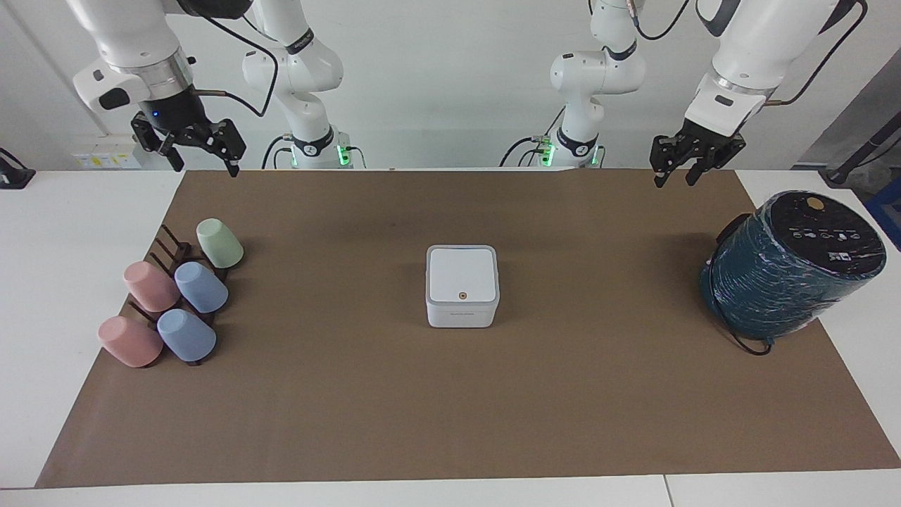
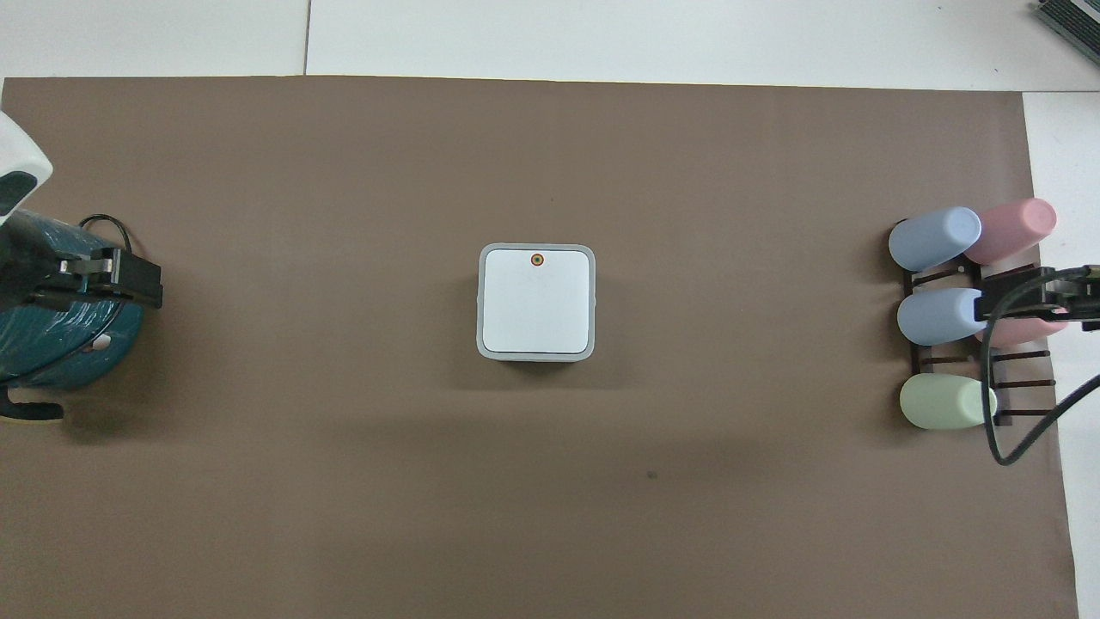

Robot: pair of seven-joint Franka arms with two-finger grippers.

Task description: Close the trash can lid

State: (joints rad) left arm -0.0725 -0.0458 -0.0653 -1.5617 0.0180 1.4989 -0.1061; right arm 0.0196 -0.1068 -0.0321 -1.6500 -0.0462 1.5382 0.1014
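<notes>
Lid seated flat on the trash can; both grippers raised and clear.

The trash can (image 1: 462,296) stood at mid-table on the brown mat, its lid (image 1: 461,274) lying level in the rim, orange dot at the edge farther from the robots. The closing step appeared complete. The left gripper (image 1: 688,169) hung high over the mat's edge at the left arm's end, near the teal cylinder (image 1: 792,264), fingers spread and empty. The right gripper (image 1: 204,158) waited over the right arm's end, above the cup rack (image 1: 176,296), fingers likewise spread. Judged next move: none on the lid; only retire the arms.
</notes>
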